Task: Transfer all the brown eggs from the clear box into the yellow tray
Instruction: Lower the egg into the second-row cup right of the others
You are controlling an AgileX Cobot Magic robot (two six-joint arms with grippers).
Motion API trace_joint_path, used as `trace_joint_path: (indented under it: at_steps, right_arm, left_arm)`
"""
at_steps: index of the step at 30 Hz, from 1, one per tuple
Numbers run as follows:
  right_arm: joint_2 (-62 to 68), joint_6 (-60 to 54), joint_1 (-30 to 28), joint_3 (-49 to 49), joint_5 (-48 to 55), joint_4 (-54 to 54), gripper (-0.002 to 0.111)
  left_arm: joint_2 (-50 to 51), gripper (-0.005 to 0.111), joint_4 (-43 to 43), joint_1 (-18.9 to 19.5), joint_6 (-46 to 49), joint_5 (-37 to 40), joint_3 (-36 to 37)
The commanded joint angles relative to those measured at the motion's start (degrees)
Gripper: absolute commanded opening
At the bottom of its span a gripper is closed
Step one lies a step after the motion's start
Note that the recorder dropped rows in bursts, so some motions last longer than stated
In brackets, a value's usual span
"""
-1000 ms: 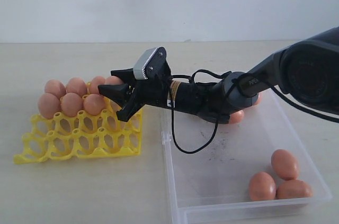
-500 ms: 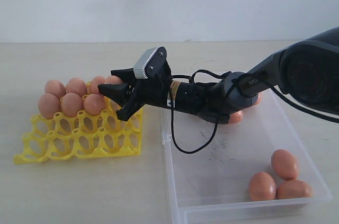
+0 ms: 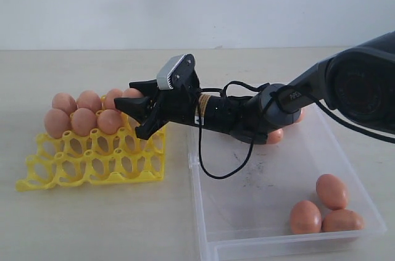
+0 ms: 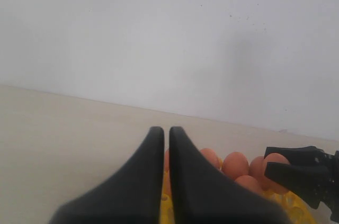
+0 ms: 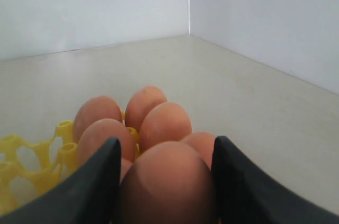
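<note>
My right gripper [image 3: 124, 94] reaches over the far right corner of the yellow tray [image 3: 92, 165]. It is shut on a brown egg [image 5: 167, 181], which fills the gap between both fingers [image 5: 100, 176]. Several brown eggs [image 3: 83, 121] sit in the tray's two back rows, and its front cups stand bare. The clear box [image 3: 247, 211] lies to the right with three eggs [image 3: 332, 190] in its near right corner. Another egg [image 3: 276, 136] shows behind the arm. My left gripper [image 4: 166, 131] is shut with nothing in it and is out of the exterior view.
The right arm and its looping black cable [image 3: 213, 171] stretch across the box's left wall. A white wall stands behind the beige table [image 3: 92, 224]. The box floor carries dark scuff marks [image 3: 259, 168].
</note>
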Motion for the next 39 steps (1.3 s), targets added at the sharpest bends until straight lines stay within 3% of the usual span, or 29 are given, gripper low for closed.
trace_joint_path:
  at_steps: [1,7,39]
  right_arm:
    - [0.65,0.61,-0.07,-0.04,1.05,-2.50,0.045]
    - [0.65,0.50,-0.07,-0.04,1.05,-6.57,0.045]
    - [0.65,0.75,-0.07,-0.04,1.05,-7.32,0.045]
  left_arm:
    - [0.20,0.004,-0.04,-0.33,-0.07,-0.32,-0.21]
    - [0.20,0.004,-0.04,-0.33,-0.07,-0.32,-0.21]
    - [0.20,0.004,-0.04,-0.33,-0.07,-0.32,-0.21]
